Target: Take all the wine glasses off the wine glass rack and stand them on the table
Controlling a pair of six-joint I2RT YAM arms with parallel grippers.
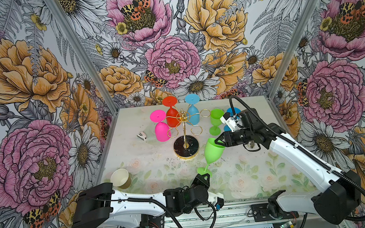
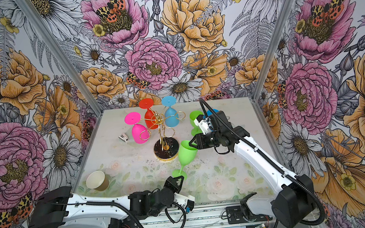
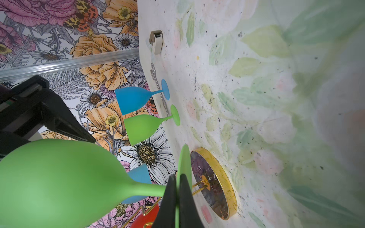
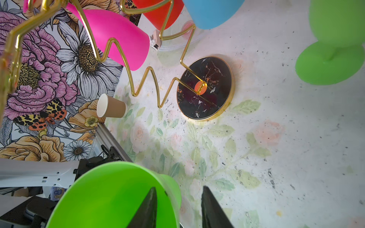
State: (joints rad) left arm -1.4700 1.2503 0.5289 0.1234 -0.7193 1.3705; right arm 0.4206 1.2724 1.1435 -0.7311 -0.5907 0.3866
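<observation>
Green wine glass is off the rack, tilted right by its base. Left gripper pinches the foot, right gripper spread over the rim, one finger inside.

Clad in glossy white shells along the long links of the left arm and right arm, with matte black housings at the joints and bulky black blocks at the bases. Strung with black ribbed cable conduit outside the links. Dotted with small dark holes along the white. Tipped at the right gripper with black tapering fingers.
</observation>
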